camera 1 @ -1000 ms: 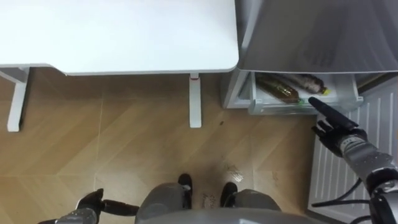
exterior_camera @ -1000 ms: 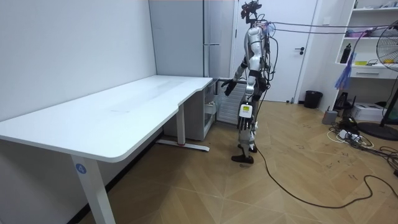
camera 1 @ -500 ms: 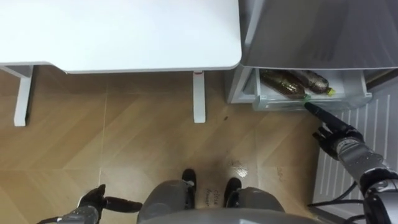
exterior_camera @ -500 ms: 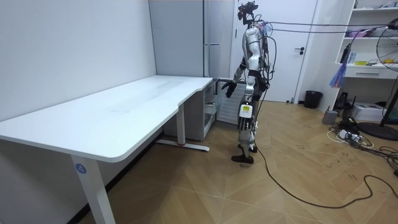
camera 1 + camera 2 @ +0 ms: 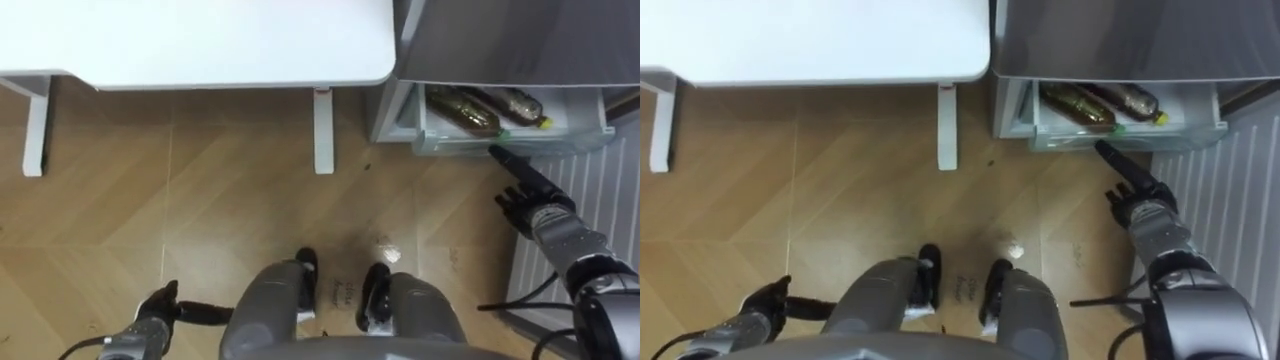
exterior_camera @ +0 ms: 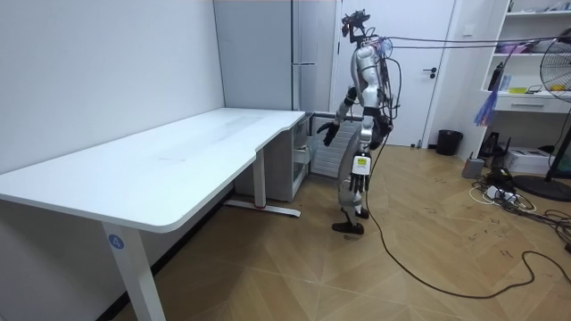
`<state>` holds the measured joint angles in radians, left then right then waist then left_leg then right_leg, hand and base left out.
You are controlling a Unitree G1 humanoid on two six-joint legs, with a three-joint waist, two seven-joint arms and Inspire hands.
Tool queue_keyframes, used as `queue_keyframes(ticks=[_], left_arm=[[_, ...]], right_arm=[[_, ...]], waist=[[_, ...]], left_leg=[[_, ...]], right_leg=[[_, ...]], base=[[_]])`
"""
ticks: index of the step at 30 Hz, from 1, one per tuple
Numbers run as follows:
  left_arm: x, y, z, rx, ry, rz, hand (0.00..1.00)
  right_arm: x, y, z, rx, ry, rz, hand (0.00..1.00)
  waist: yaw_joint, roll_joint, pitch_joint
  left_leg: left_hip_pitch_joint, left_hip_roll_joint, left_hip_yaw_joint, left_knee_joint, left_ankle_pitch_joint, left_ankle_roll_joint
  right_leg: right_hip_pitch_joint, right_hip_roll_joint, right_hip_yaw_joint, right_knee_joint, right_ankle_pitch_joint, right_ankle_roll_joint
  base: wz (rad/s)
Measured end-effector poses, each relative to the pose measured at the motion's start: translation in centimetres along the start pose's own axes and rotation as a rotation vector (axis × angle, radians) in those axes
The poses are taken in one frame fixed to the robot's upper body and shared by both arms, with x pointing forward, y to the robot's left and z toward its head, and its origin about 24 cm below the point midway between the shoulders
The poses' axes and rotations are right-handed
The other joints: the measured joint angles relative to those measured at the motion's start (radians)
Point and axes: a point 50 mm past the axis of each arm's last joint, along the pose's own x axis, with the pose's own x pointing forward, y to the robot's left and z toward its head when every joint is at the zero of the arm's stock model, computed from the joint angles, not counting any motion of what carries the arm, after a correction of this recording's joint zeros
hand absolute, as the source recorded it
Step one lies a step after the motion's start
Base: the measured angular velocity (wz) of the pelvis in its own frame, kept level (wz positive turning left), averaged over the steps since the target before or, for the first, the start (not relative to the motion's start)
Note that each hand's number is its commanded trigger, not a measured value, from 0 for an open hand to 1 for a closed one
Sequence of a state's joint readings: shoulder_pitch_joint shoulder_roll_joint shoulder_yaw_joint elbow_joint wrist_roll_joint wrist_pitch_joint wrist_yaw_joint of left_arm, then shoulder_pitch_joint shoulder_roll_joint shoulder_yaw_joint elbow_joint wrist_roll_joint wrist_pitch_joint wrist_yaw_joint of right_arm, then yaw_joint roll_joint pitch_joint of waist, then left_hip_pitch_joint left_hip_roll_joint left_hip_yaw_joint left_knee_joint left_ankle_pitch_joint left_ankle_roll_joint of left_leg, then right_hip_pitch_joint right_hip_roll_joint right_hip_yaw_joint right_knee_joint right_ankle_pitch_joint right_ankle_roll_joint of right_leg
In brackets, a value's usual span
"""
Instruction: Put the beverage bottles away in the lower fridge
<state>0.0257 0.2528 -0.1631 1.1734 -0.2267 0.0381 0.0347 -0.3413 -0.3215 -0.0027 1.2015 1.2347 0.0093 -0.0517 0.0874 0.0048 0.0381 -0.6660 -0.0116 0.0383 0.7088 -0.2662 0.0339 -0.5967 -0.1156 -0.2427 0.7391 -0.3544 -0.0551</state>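
Two drink bottles lie side by side in the fridge's pulled-out lower drawer (image 5: 570, 140): a brown one with a green cap (image 5: 465, 108) and another with a yellow cap (image 5: 515, 102). My right hand (image 5: 535, 200) is just in front of the drawer, one finger straight, its tip reaching up to the drawer's front edge; whether it touches I cannot tell. It holds nothing. My left hand (image 5: 155, 310) hangs low at the lower left, fingers relaxed and empty. In the room view I stand before the grey fridge (image 6: 303, 80).
The white table (image 5: 200, 40) runs along the top left, its leg (image 5: 322, 135) close to the fridge (image 5: 520, 35). A white ribbed panel (image 5: 605, 190), the open fridge door, stands at my right. Bare wooden floor (image 5: 200, 200) spreads before my feet.
The whole picture has shifted as my trunk leaned forward; more of my legs show now. My right hand stays by the drawer's front edge. The bottles have not moved.
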Motion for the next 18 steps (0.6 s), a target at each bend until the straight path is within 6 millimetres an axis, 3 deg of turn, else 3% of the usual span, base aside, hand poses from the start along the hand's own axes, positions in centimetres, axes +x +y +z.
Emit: queue_keyframes(ticks=[3, 9, 13, 18], left_arm=[[-0.1, 0.1, -0.6, -0.002, 0.019, 0.012, 0.0], [-0.1, 0.3, -0.2, -0.045, 0.001, 0.022, 0.0], [-0.1, 0.4, -0.3, -0.038, 0.001, 0.024, 0.0], [-0.1, 0.8, -0.6, -0.033, 0.016, 0.028, 0.0]], right_arm=[[0.1, 0.8, 0.7, 0.001, -0.023, 0.022, 0.0], [0.0, 4.0, 5.0, -0.056, -0.149, 0.107, 0.0], [-0.4, 5.9, 7.4, -0.098, -0.219, 0.141, 0.0], [-0.6, 6.3, 8.3, -0.143, -0.246, 0.139, 0.0]], waist=[[0.006, 0.0, 0.0003], [0.027, 0.009, 0.002], [0.036, 0.004, 0.0033], [0.047, -0.013, 0.0062]], left_leg=[[-0.104, -0.003, 0.0, 0.114, -0.033, -0.002], [-0.308, -0.005, -0.021, 0.336, -0.086, -0.02], [-0.397, -0.02, -0.027, 0.414, -0.092, -0.024], [-0.476, -0.033, -0.027, 0.472, -0.092, -0.032]], right_leg=[[-0.106, -0.022, 0.005, 0.137, -0.048, -0.011], [-0.292, -0.055, -0.008, 0.365, -0.123, -0.039], [-0.38, -0.085, -0.012, 0.468, -0.161, -0.055], [-0.458, -0.114, -0.012, 0.545, -0.176, -0.075]], base=[[0.07], [0.1], [0.18], [0.04]])
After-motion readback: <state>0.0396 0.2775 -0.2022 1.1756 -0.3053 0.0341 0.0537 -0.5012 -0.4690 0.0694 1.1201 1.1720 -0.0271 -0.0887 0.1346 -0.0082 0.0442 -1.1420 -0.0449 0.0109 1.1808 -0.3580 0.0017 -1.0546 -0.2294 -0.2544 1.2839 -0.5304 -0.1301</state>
